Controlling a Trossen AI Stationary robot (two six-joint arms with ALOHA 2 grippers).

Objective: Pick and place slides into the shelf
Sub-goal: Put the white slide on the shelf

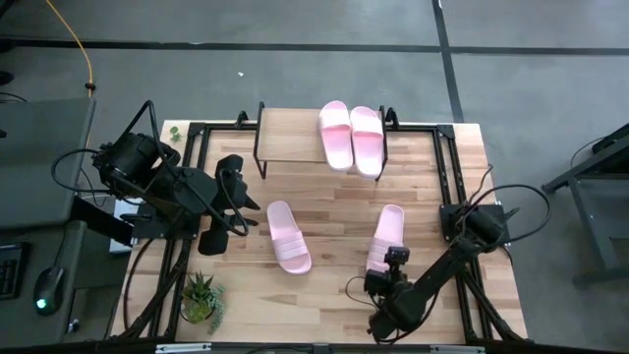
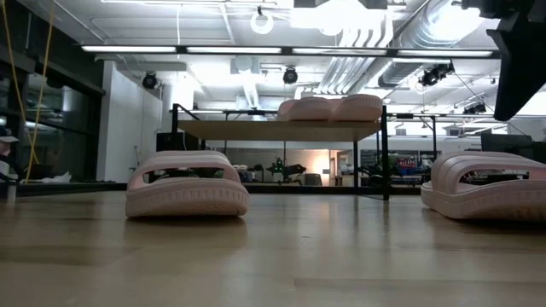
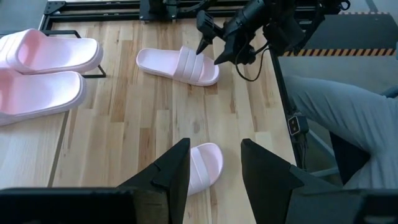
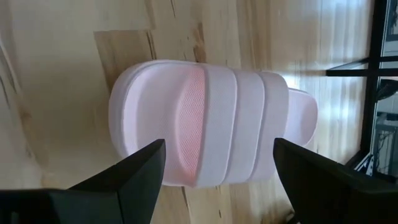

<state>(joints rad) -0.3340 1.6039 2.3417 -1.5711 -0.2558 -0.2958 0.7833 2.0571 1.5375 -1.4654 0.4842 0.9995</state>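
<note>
Your right arm reached in from the table's right edge, its wrist angled down. Your right gripper (image 1: 392, 258) hung directly above the strap end of a slide (image 4: 211, 124), fingers (image 4: 134, 174) spread wide to either side of it and not touching it. Your left arm stood folded at the table's left edge, raised off the surface. Your left gripper (image 3: 214, 165) pointed toward the table's middle, fingers parted, holding nothing.
</note>
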